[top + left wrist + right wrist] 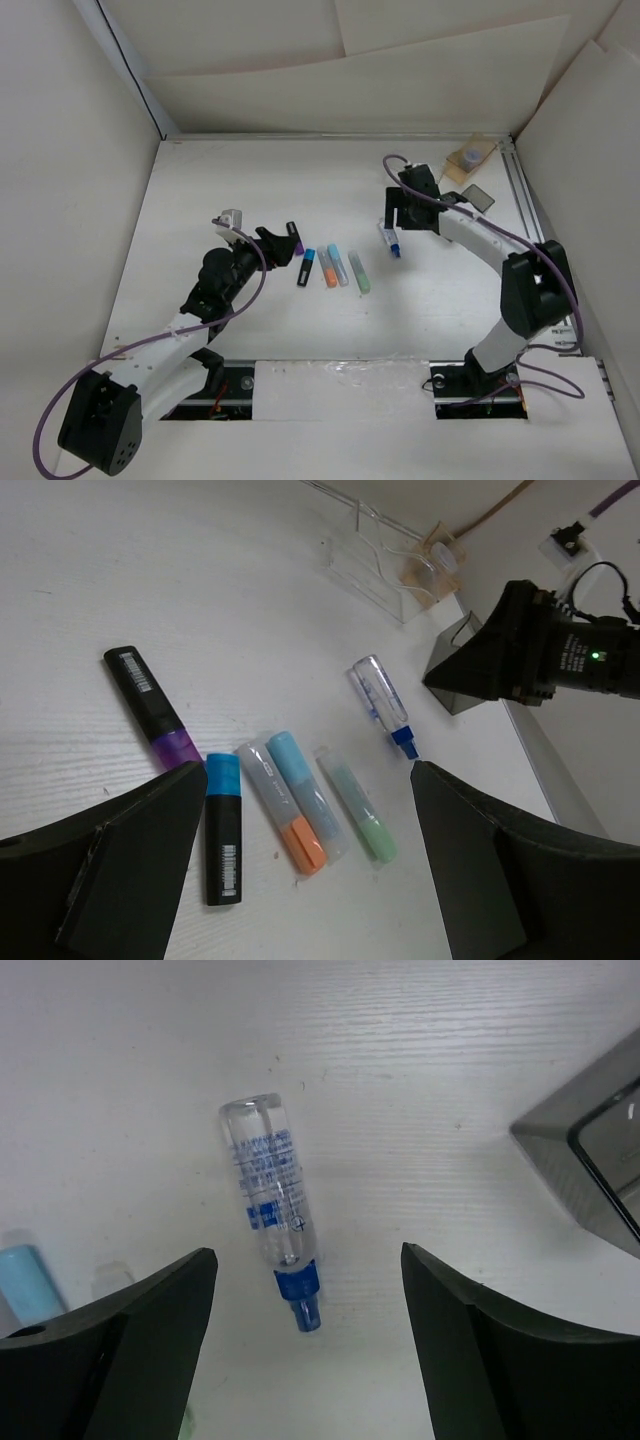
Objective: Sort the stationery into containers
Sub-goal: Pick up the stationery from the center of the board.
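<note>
At table's far right, clear box, tan box and grey box cluster.

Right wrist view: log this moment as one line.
right gripper: open, over clear blue-tipped bottle, not touching | left gripper: open, facing five loose markers | smoky grey box: beside right gripper

I see four markers lying side by side in the middle of the table. A fifth marker lies just behind and left of them, and a clear blue-tipped bottle lies apart to their right. The boxes sit behind it, in the far right corner.
</note>
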`<state>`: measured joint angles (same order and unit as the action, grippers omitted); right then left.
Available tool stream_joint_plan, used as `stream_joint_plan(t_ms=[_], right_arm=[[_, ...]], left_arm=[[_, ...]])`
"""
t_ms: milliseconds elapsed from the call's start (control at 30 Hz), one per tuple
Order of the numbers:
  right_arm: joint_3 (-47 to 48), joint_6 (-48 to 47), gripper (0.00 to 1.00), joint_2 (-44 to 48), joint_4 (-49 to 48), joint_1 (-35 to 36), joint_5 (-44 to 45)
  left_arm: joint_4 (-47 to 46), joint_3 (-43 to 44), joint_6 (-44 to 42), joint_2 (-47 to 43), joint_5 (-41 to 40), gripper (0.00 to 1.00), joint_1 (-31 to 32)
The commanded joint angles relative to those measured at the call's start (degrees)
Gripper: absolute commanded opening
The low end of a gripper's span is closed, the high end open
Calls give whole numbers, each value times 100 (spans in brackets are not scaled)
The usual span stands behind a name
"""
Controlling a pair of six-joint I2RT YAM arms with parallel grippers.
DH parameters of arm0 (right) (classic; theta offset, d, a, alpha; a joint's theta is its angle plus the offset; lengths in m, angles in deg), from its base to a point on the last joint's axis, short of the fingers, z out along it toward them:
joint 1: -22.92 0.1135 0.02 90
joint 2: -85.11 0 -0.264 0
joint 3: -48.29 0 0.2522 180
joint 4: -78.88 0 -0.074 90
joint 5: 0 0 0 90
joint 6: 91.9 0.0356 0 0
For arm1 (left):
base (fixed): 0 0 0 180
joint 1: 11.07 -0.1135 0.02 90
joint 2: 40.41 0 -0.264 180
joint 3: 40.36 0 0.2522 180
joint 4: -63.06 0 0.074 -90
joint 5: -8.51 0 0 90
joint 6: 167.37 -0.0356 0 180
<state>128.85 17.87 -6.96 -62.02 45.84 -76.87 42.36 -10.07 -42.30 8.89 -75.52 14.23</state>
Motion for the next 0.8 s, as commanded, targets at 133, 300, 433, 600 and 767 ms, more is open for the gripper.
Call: stream_joint_plan(t_ms=[133,300,433,600,767], right_arm=[[842,-360,81,-1215,15,204,-231],[1238,-413,74,-1717,-65,152,-284],[1397,-413,68,-1963,-65,90,-337],[1572,-413,58,-2209,-135,37,-337],[1687,-413,39,-2342,-135,-15,-337]], left_arm=[[-246,175,9,-43,149,80,1],[-246,175,9,-43,149,80,1],[-246,175,9,10,149,80,1],[-246,175,9,71,149,80,1],[-246,175,9,71,149,79,1]])
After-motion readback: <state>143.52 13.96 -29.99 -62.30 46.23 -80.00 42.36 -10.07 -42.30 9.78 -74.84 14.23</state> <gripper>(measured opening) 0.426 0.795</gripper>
